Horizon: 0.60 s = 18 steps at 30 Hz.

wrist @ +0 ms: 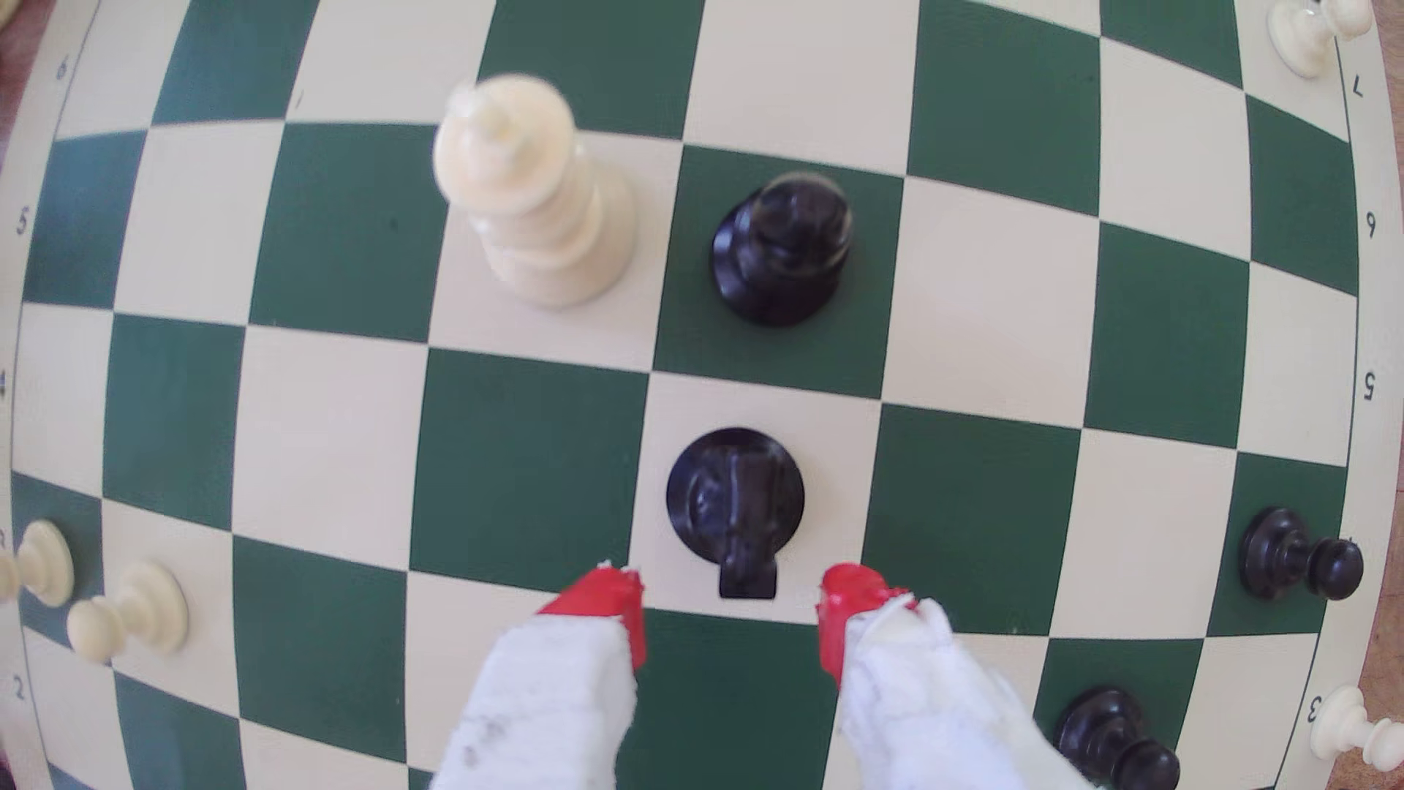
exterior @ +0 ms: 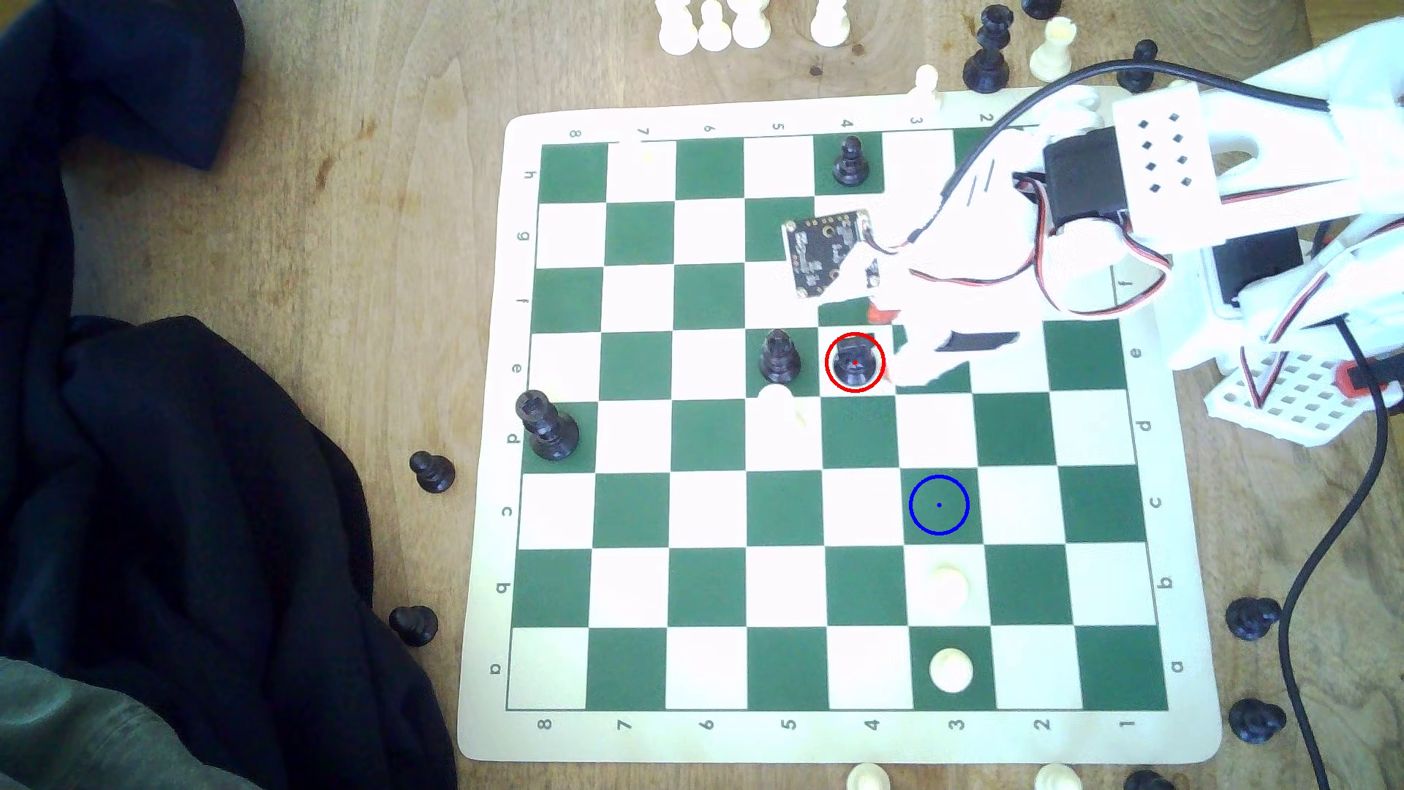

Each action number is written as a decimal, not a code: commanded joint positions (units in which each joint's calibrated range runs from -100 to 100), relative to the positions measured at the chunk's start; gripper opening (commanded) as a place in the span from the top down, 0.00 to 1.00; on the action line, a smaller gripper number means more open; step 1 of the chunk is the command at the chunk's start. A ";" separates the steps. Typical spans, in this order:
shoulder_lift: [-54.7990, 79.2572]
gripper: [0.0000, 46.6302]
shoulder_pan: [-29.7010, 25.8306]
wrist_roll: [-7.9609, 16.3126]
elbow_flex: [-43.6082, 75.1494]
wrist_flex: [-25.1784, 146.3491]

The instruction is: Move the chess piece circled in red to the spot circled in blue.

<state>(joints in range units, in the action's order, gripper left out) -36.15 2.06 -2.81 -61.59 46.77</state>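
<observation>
The chess piece, black with a round base and lumpy top, stands upright in the red ring on a white square near the board's middle. In the wrist view the chess piece sits just ahead of my gripper, whose red-tipped white fingers are spread apart and hold nothing. In the exterior view my gripper hovers just to the right of the piece. The spot is a dark green square with a blue ring, two rows nearer and one column to the exterior view's right, and it is bare.
A slim black piece stands one square to the exterior view's left of the ringed piece, a tall white piece beside it. White pawns sit below the spot. A black piece stands at the board's left edge. Dark cloth covers the table's left.
</observation>
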 commanded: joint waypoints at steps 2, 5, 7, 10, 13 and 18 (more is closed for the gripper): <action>2.54 0.74 -0.54 0.78 6.47 -2.55; 3.56 0.74 -0.77 0.83 6.56 -3.28; 4.41 0.74 -0.93 0.93 6.74 -3.45; 5.08 0.74 -1.17 1.17 7.01 -3.78; 5.59 0.75 -1.71 1.61 7.19 -4.51; 6.61 0.76 -2.65 2.05 7.83 -4.92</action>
<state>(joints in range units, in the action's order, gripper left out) -29.53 0.00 -1.00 -58.88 42.63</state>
